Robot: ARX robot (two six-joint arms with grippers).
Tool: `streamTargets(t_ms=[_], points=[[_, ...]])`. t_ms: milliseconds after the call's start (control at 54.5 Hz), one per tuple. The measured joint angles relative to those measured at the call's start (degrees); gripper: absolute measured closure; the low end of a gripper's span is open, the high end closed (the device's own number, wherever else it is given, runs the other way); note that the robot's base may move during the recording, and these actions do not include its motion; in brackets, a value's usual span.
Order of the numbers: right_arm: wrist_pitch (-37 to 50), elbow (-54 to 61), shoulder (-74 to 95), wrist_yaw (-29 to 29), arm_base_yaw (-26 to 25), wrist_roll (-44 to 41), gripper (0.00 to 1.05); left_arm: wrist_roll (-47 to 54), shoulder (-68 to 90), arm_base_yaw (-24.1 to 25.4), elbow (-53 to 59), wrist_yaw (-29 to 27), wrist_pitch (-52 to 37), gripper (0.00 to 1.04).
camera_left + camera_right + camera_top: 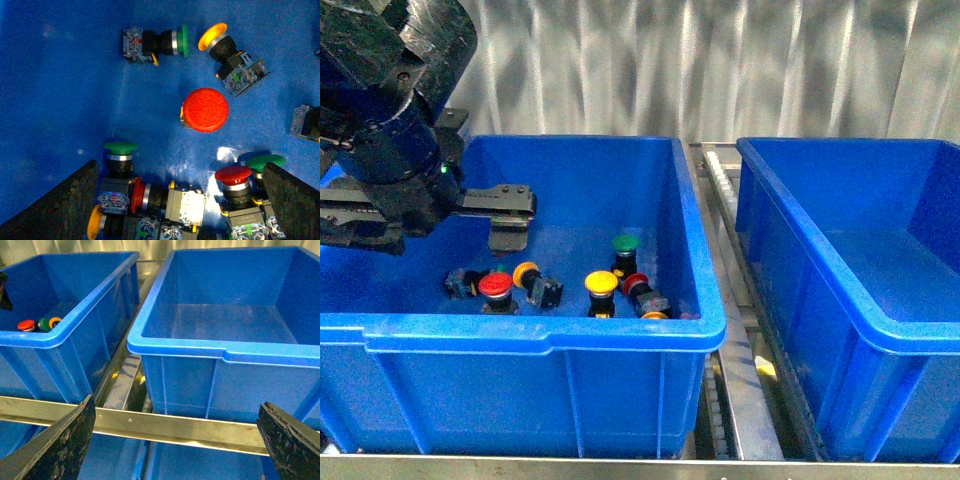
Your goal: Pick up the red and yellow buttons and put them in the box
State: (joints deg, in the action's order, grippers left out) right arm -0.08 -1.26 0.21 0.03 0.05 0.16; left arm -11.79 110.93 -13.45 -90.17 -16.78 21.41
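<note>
Red btn [205, 110], yellow btn [601, 283], green btn [624, 243]; blue box [180, 349]

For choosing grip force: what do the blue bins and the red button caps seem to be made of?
Blue bins: likely moulded plastic, smooth and glossy. The walls show soft reflections, and the thick rims are rolled. Red caps: probably plastic too, with an even colour and only a faint sheen. The look alone cannot confirm this.

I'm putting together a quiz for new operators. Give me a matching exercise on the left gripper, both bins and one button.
1 left gripper
2 left bin
3 right bin
4 rearmost button, front view

a no buttons seen inside
b green cap
c open
d holds red and yellow buttons

Pairs: 1-c, 2-d, 3-a, 4-b
</note>
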Motion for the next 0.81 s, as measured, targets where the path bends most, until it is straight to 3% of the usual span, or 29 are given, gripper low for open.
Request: streamTargets(t_ms=[807], points=[[0.0, 0.0, 0.02, 0.0, 0.0, 0.0, 0.07, -0.37, 13.22, -0.15, -11.19, -1.44, 1.9, 0.08]])
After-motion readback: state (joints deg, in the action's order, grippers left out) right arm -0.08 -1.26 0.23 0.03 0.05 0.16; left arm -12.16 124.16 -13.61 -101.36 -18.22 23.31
